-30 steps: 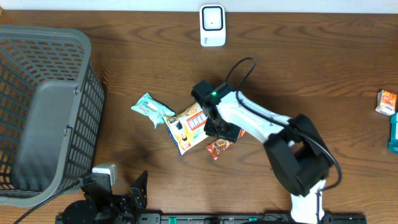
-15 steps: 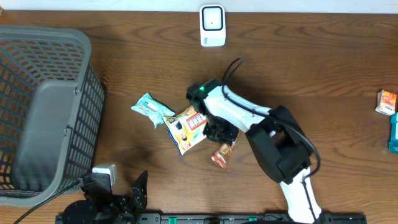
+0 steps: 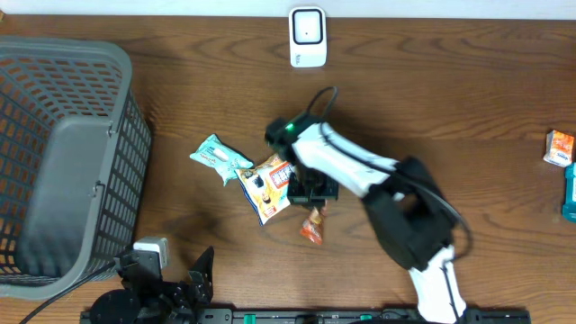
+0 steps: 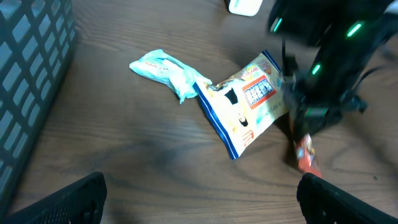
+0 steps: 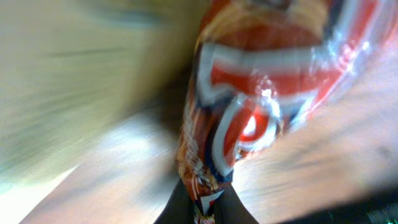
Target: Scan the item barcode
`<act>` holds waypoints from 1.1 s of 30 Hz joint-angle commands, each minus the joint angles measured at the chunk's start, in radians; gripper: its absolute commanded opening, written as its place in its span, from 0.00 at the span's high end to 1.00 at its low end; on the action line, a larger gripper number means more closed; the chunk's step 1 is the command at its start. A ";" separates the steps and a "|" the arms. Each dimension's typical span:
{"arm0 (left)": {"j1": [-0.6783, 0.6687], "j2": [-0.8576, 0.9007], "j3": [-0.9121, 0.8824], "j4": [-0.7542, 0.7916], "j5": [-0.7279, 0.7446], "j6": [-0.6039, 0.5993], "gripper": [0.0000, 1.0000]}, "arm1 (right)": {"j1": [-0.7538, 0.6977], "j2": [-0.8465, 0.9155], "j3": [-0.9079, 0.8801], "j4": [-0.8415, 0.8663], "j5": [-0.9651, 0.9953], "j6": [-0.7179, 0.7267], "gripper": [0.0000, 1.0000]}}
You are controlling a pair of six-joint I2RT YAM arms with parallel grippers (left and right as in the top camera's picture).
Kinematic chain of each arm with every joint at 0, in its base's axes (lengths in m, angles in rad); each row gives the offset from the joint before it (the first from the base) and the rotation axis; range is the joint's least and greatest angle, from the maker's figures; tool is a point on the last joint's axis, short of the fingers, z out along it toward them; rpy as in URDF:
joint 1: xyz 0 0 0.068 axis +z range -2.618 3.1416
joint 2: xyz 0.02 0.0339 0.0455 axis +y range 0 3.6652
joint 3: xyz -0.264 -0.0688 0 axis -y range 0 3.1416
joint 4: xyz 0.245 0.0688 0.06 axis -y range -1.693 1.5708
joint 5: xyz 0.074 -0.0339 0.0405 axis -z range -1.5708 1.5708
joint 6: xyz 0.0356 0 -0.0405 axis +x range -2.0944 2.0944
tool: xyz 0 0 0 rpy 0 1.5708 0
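small red-and-orange foil snack packet (image 3: 312, 227) sat at 4 o'clock of the yellow-and-blue snack pouch (image 3: 271, 185), its end pinched in my right gripper (image 5: 200, 208). my left gripper (image 4: 200, 186), at the table's 7 o'clock, stood spread wide.

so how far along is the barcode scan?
Done: right pincer is shut on the red snack packet, pinching one end. In hand: the packet is beside the yellow pouch, well short of the white scanner. To do: carry it there and show the barcode. Left pincer is open, idle.
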 commanded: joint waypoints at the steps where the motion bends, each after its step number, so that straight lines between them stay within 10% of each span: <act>1: 0.004 0.000 0.005 0.001 0.005 0.002 0.02 | -0.039 -0.170 0.029 0.044 -0.270 -0.405 0.99; 12: 0.004 0.000 0.005 0.001 0.005 0.002 0.02 | -0.068 -0.174 -0.087 0.288 -0.829 -0.998 0.99; 33: 0.004 0.000 0.005 0.001 0.005 0.002 0.02 | -0.240 -0.079 -0.307 0.537 -0.914 -1.159 0.99</act>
